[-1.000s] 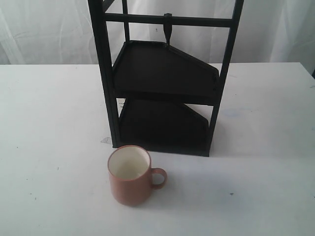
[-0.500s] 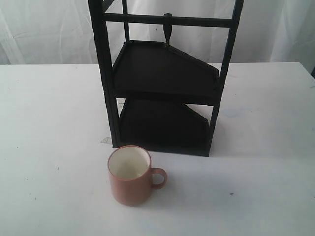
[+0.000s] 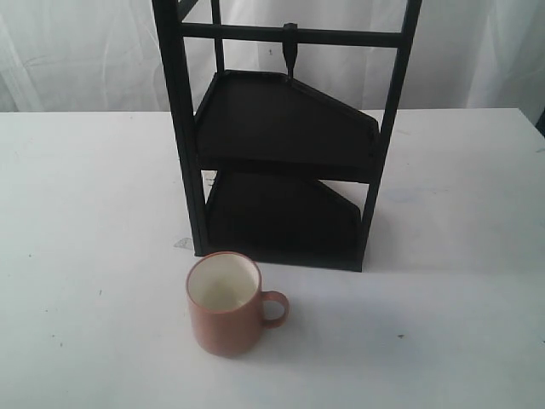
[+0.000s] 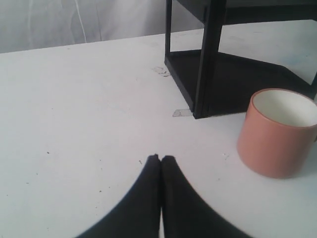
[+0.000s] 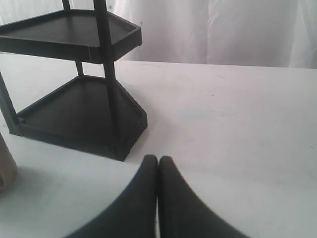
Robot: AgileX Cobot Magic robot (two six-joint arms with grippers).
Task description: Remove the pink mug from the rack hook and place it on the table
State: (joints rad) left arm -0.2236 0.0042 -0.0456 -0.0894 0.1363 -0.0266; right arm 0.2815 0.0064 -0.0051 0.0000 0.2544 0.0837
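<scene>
The pink mug (image 3: 226,304) stands upright on the white table (image 3: 94,196), just in front of the black rack (image 3: 285,136), its handle pointing right. The rack hook (image 3: 289,49) on the top crossbar is bare. In the left wrist view the pink mug (image 4: 277,133) sits off to one side of my left gripper (image 4: 160,158), which is shut with nothing in it. My right gripper (image 5: 158,158) is also shut and empty, with the rack (image 5: 79,114) ahead of it and a sliver of the mug (image 5: 6,168) at the frame edge. Neither gripper shows in the exterior view.
The rack has two dark shelves (image 3: 285,128) between thick upright posts (image 3: 183,128). A white curtain (image 3: 77,51) hangs behind the table. A small scrap of tape (image 4: 181,113) lies by the rack's front foot.
</scene>
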